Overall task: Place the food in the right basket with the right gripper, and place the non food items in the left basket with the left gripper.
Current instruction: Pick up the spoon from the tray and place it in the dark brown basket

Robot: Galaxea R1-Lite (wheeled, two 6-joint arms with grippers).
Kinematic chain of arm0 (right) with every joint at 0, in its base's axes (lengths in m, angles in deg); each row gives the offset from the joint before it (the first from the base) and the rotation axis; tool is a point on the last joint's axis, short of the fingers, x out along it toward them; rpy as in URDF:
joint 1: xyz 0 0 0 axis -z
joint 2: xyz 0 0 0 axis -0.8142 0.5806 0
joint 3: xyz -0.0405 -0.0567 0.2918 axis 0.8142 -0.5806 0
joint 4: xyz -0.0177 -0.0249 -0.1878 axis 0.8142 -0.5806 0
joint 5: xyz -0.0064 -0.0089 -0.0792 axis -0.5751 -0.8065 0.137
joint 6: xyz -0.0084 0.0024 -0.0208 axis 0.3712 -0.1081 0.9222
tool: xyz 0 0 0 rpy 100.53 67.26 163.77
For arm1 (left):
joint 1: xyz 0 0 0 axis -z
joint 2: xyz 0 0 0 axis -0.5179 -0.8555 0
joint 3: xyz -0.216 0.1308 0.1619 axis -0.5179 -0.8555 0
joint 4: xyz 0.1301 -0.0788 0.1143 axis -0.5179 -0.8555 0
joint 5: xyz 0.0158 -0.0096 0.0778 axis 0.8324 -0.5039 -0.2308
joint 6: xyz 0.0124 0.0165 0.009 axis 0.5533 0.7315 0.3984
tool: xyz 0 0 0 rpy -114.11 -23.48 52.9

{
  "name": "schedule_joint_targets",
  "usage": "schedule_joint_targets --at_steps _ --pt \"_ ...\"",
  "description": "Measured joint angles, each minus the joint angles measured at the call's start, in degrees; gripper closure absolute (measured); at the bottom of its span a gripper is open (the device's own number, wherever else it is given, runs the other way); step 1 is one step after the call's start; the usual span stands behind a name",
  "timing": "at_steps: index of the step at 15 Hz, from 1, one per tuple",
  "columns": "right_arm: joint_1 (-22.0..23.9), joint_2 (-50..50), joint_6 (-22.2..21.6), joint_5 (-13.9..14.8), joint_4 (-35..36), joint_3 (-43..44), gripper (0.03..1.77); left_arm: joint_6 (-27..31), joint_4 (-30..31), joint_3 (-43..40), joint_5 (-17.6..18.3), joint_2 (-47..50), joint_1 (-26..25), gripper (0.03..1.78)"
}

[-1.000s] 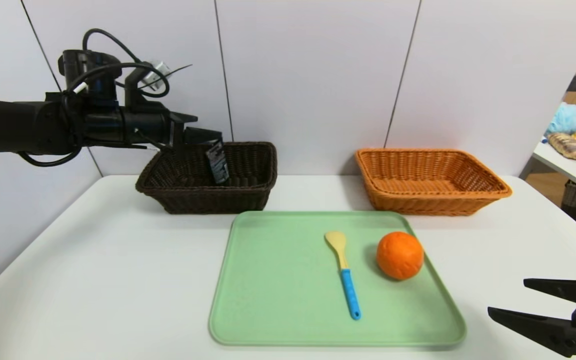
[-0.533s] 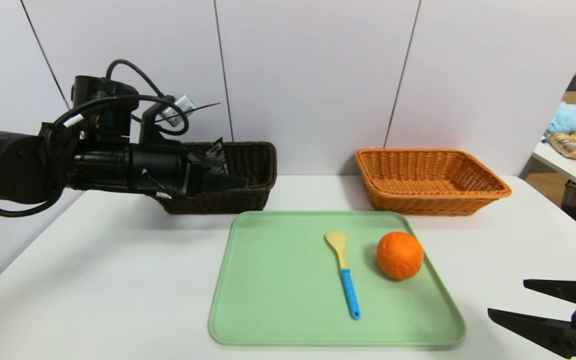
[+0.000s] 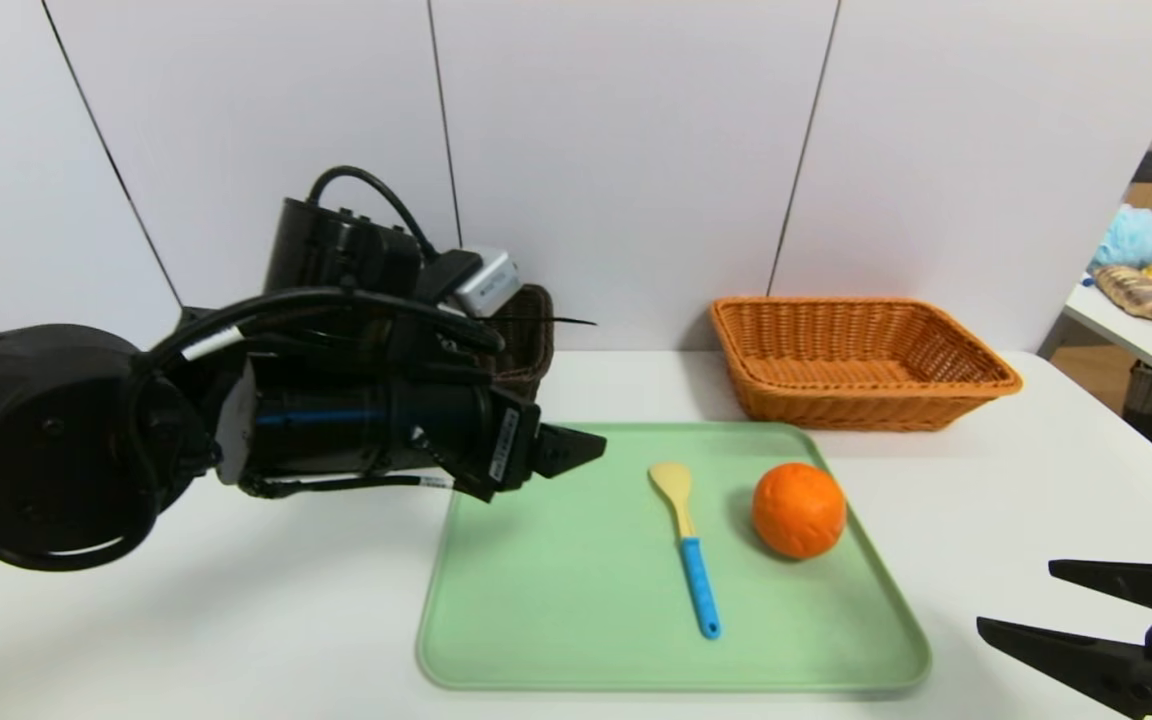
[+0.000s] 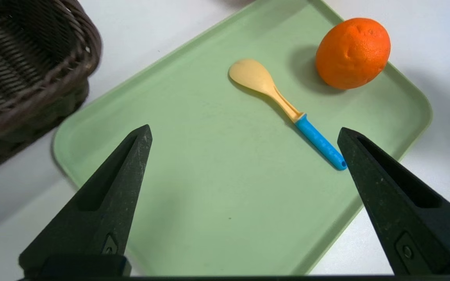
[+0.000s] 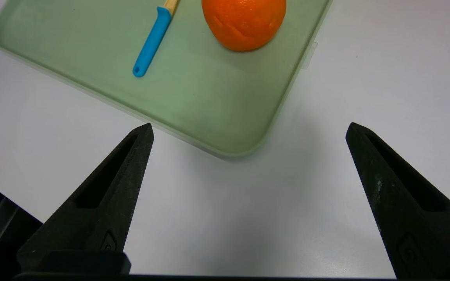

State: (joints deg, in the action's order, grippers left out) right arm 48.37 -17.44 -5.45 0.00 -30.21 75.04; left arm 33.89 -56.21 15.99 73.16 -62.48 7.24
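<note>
The food, a round orange fruit [image 3: 799, 510] [image 4: 352, 52] [image 5: 243, 23], lies on the right side of a green tray [image 3: 536, 600] [image 4: 104, 117]. A pale yellow spoon with a blue handle [image 3: 686, 540] [image 4: 287, 111] [image 5: 150, 43] lies just left of it. My left gripper [image 3: 576, 450] [image 4: 244, 130] hovers open and empty over the tray's left part. The dark brown left basket [image 3: 531, 340] [image 4: 22, 78] is mostly hidden behind that arm. The orange-tan right basket [image 3: 836, 405] stands empty at the back right. My right gripper [image 3: 1016, 595] [image 5: 249, 125] rests open near the tray's front right corner.
Everything sits on a white table [image 3: 236, 620] backed by a grey wall. A second table with assorted items [image 3: 1151, 270] stands off to the far right. The left arm's bulk [image 3: 86, 440] hangs over the table's left half.
The left gripper left the dark basket, where a black tube was at its jaws, and swung forward and right to the tray's left edge. The right arm has not moved.
</note>
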Motion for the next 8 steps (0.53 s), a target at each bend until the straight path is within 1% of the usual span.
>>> schedule_joint_targets --at_steps 1,3,4,5,6,8 --pt "0.22 -0.06 -0.76 -0.04 0.04 -0.02 0.1 -1.18 0.02 0.02 -3.83 -0.88 2.28 0.12" --pt "0.63 -0.15 -1.08 -0.01 0.09 -0.07 0.1 -3.91 0.07 1.12 -12.91 -3.72 6.69 0.12" --pt "0.74 -0.17 -1.18 -0.04 0.09 -0.07 0.1 -5.4 0.02 1.96 -16.19 -5.16 8.37 0.12" --pt "0.74 -0.22 -1.16 -0.11 0.06 -0.07 0.1 -6.75 0.02 2.76 -18.82 -6.64 9.89 0.12" --pt "0.72 -0.26 -1.08 -0.15 0.06 -0.07 0.1 -7.74 0.0 3.39 -20.6 -7.91 11.02 0.12" --pt "0.72 -0.3 -1.16 -0.15 0.11 -0.24 0.1 -9.87 -0.2 4.82 -23.11 -10.42 13.17 0.12"
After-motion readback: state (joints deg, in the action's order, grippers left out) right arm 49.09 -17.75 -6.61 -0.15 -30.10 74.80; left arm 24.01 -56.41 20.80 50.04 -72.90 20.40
